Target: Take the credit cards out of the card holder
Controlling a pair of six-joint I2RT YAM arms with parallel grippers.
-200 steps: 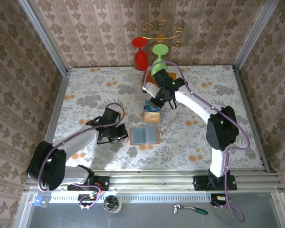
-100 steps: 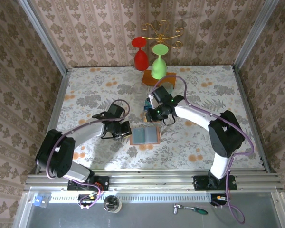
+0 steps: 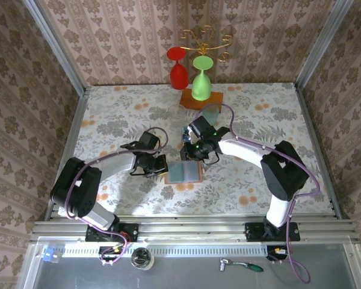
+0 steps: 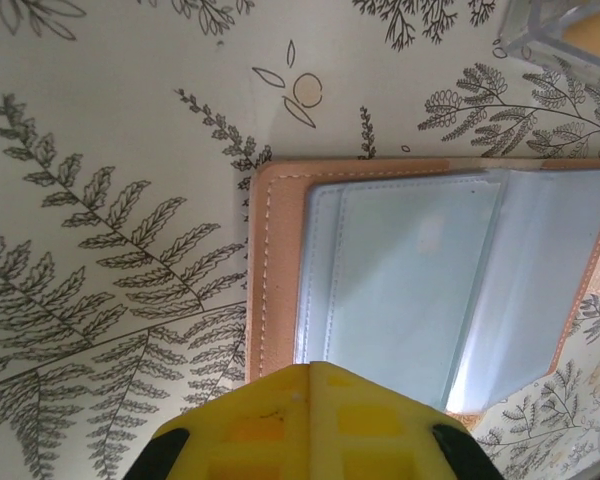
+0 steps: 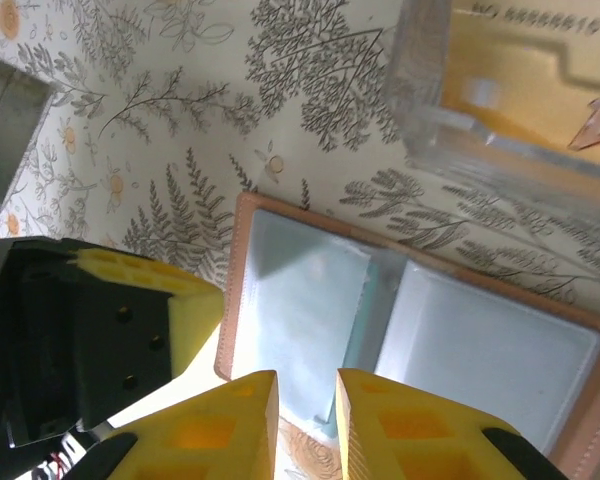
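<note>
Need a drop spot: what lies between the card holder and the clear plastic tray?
Nothing but bare fern-print tablecloth: the right wrist view shows that strip open between the card holder and the wall of the clear plastic tray.

The card holder (image 4: pixel 263 280) has a smooth, matt tan rim that looks like leather, sewn with pale thread. Its inner pockets (image 4: pixel 400 290) are glossy see-through plastic (light glares off them). The table cover (image 4: pixel 100 150) is matt with a printed fern pattern. The right gripper (image 5: pixel 306 382) has matt yellow plastic fingers. The orange-brown block (image 5: pixel 510 70) looks like wood.
</note>
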